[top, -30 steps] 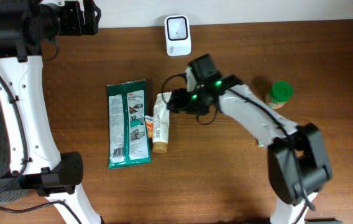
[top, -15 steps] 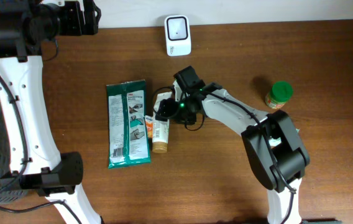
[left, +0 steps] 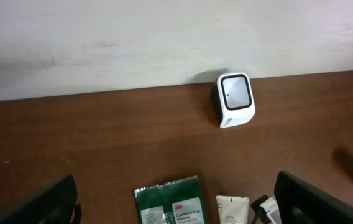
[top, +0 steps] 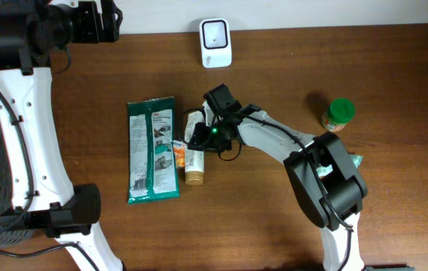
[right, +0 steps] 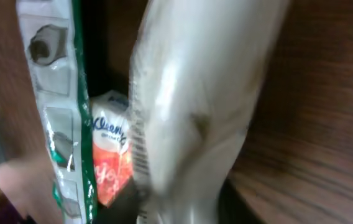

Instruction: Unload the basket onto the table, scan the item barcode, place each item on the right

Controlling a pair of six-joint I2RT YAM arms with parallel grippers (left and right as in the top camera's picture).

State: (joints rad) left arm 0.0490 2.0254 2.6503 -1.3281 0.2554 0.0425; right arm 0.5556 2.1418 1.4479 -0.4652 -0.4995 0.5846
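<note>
Table: Brown wood table (top: 395, 75) is running up to a pale wall, and most of the goods are lying between the two arms.
Scanner: the white scanner (top: 215, 43) is standing at the far edge against the wall. Its window is facing out over the table, likely so an item can be lifted up to it.
Tube: the white tube (top: 194, 154) is lying flat near the middle with its tan cap pointing to the near side. It is well short of the scanner, so nothing is being scanned yet.
Neighbours: a green packet (top: 152, 149) is lying just left of the tube, with a small orange tissue pack (top: 178, 153) between them, so any grab here is going to be tight.
Right gripper: the right gripper (top: 199, 135) is hanging over the tube's far end and its camera is filling up with tube. The jaws are showing only as a dark blur, so I cannot tell whether they are clamping it.
Left gripper: the left gripper (left: 176, 202) is hovering at the far left, fingers spread wide, carrying nothing and looking down at the scanner.
Jar: a green-lidded jar (top: 339, 114) is standing well apart on the right.
</note>
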